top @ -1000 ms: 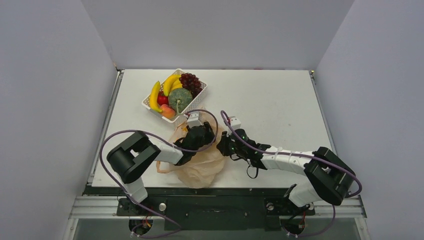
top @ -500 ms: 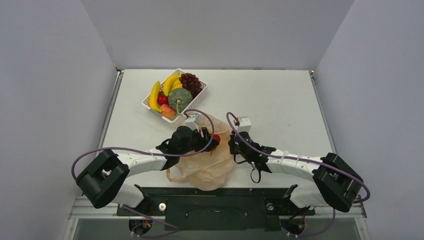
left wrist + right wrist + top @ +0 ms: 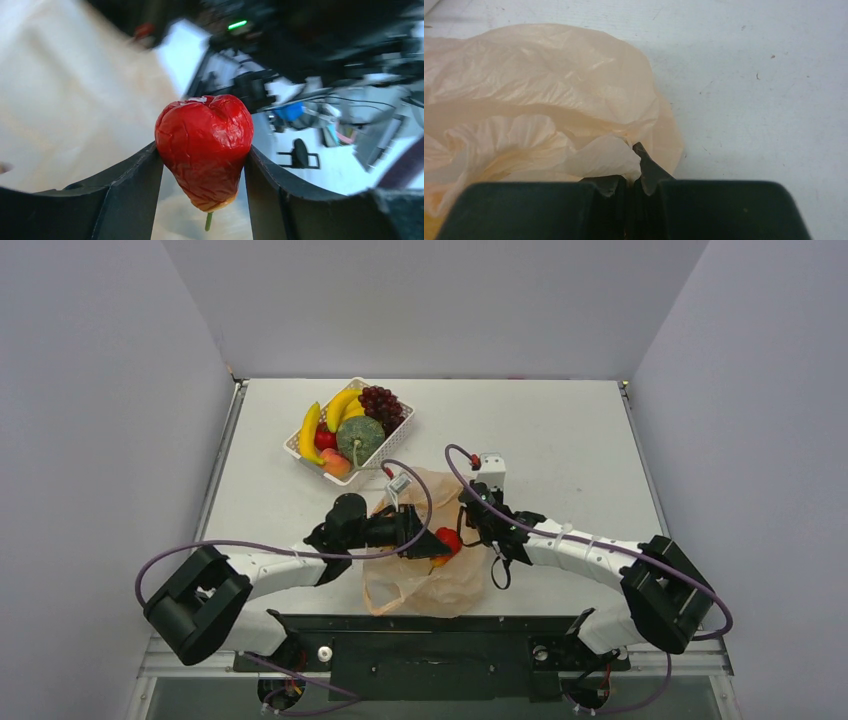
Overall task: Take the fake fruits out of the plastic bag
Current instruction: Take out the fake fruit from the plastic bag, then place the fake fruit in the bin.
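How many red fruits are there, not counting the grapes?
2. One red fruit is held in the left hand over the bag; the apple sits in the basket. More may hide inside the bag.

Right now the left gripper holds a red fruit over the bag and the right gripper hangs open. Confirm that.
Wrong on the right gripper: the right wrist view shows it shut, pinching a fold of the plastic bag. The left gripper does hold the red fruit over the bag.

My left fingers (image 3: pixel 127 195) are black, the fruit (image 3: pixel 204 145) glossy red with a green stem, the plastic bag (image 3: pixel 549 80) pale orange.
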{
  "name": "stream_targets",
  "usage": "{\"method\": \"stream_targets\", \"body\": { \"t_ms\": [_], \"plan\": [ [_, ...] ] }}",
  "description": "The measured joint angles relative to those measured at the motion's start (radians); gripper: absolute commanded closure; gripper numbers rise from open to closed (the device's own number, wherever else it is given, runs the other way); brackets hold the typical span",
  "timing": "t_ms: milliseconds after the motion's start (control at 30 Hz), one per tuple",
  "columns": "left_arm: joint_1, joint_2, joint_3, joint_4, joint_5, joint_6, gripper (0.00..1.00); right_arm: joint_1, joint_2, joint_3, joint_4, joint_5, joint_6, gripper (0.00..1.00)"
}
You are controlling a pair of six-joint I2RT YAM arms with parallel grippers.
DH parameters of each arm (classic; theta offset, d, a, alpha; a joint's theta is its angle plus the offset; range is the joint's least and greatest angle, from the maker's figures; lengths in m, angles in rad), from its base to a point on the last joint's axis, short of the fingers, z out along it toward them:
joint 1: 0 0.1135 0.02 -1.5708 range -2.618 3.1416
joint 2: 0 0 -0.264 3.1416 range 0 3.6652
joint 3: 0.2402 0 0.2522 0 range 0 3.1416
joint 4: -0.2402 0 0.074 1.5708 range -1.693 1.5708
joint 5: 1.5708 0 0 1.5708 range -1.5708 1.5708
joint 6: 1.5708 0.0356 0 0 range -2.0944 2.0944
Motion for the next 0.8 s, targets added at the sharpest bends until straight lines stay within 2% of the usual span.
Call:
{"method": "stream_targets", "body": {
  "t_ms": [100, 200, 467, 667, 800],
  "plan": [
    [0.007, -0.039, 0.063, 0.057, 0.071, -0.042, 0.78, -0.011, 0.001, -0.003, -0.011, -0.001, -0.002, 1.0],
    [0.043, -0.095, 0.138, 0.049, 0.081, -0.036, 0.79, -0.018, -0.008, -0.022, -0.004, -0.008, -0.003, 1.0],
    [0.18, -0.215, 0.248, -0.141, 0.015, 0.093, 0.75, -0.038, -0.058, -0.049, -0.032, -0.007, 0.018, 1.0],
    [0.413, -0.278, 0.393, -0.478, -0.247, 0.203, 0.73, -0.111, -0.156, -0.103, -0.067, -0.004, 0.027, 1.0],
    [0.599, -0.221, 0.403, -0.532, -0.387, 0.207, 0.73, -0.151, -0.238, -0.136, -0.08, -0.007, 0.023, 1.0]
  ]
}}
